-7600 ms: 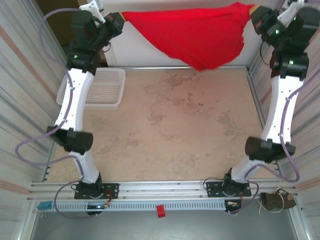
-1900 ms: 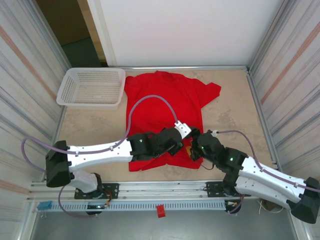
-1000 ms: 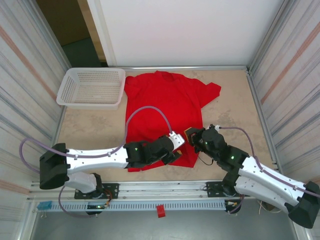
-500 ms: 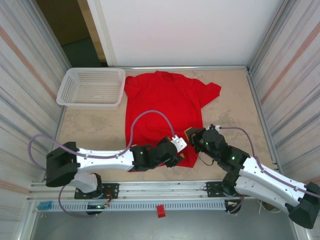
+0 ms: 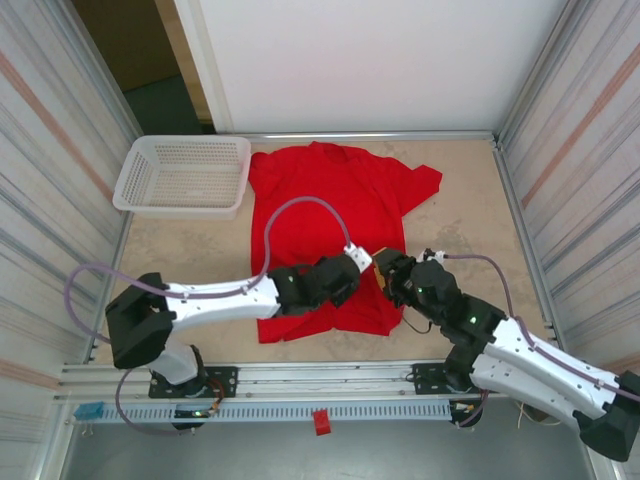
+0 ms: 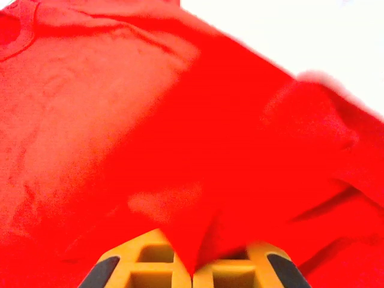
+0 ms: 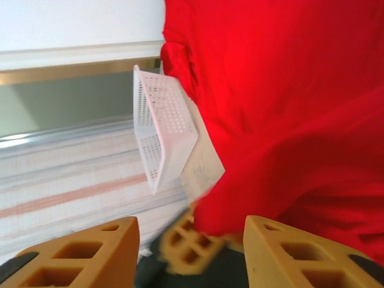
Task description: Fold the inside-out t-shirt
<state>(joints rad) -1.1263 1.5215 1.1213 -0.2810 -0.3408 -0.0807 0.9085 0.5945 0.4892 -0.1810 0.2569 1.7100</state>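
Observation:
The inside-out t-shirt lies spread on the table, bright red, collar toward the far wall. My left gripper reaches across its lower right part. In the left wrist view this gripper is shut on a pinched fold of the t-shirt. My right gripper sits right beside it at the shirt's right edge. In the right wrist view this gripper is open. The left gripper's orange fingers and the raised fold of the t-shirt stand blurred between its jaws.
A white mesh basket stands at the far left of the table, next to the shirt's left sleeve, and shows tilted in the right wrist view. Metal rails border the table, and bare tabletop lies right of the shirt.
The left gripper is again shut on the shirt's fold. The right gripper opened and let the cloth go. Both came down from by the far wall to over the table.

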